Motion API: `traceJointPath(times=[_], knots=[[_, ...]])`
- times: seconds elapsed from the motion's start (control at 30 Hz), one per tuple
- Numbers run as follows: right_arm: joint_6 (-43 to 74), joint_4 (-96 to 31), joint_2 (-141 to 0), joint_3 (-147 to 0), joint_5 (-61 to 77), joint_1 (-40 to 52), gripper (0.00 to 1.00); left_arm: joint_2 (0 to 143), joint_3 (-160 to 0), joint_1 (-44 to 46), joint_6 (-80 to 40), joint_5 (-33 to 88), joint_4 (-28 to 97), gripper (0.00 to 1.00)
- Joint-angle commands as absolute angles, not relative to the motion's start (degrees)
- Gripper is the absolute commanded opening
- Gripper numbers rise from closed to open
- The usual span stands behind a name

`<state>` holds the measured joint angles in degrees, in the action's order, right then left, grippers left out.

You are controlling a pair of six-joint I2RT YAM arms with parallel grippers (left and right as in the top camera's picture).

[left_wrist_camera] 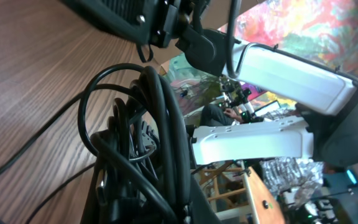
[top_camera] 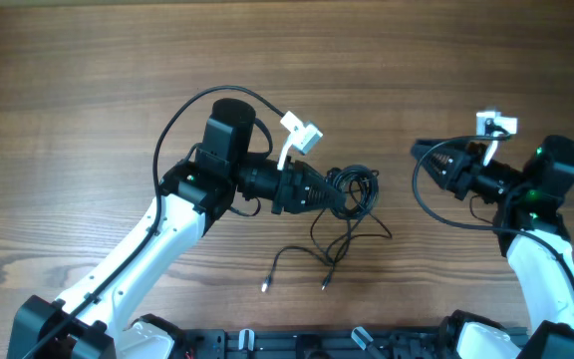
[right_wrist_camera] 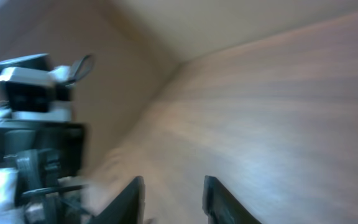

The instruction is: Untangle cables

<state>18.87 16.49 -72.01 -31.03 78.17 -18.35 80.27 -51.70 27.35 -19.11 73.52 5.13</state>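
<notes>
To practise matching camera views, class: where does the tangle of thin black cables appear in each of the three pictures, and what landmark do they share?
Overhead: the cables sit mid-picture, with loose ends trailing toward the bottom edge.
Left wrist: the cables fill the lower middle, seen close up.
Right wrist: they cannot be made out; the picture is blurred.
Shared landmark: the wooden table, in all three.
</notes>
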Motion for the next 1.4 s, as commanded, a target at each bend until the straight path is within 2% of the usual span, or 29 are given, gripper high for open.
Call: traceJointPath(times=[0.0, 0.17, 0.4, 0.53, 0.63, 0.77, 1.2, 1.3, 1.37], knots=[[30.1, 19.0, -71.3, -31.4, 89.8, -16.0, 0.51, 80.3, -52.1, 26.9, -7.6, 74.7, 5.0, 0.04], [48.9, 26.7, -71.2, -31.4, 92.0, -15.8, 0.48, 80.3, -52.1, 27.0, 0.2, 63.2, 5.2, 0.04], [63.4, 28.3, -71.2, -31.4, 90.9, -13.4, 0.43, 80.3, -52.1, 28.4, 9.3, 53.0, 5.4, 0.04], [64.8, 28.3, -71.3, -31.4, 83.7, -9.5, 0.42, 80.3, -52.1, 29.5, 13.5, 52.6, 5.4, 0.04], [66.4, 28.3, -71.3, -31.4, 77.8, -6.7, 0.38, 80.3, -52.1, 30.0, 13.8, 52.6, 5.4, 0.04], [66.5, 28.3, -71.6, -31.4, 72.7, -4.4, 0.36, 80.3, -52.1, 30.3, 13.8, 52.6, 5.4, 0.04], [65.9, 25.7, -71.8, -31.4, 69.0, -4.1, 0.30, 80.3, -52.1, 30.4, 17.7, 53.9, 5.5, 0.04], [65.9, 25.7, -71.8, -31.4, 69.0, -3.1, 0.22, 80.3, -52.1, 30.8, 19.4, 53.9, 5.6, 0.04], [65.0, 25.6, -71.8, -31.4, 69.1, -0.9, 0.12, 80.3, -52.1, 31.0, 19.6, 53.8, 5.3, 0.03]])
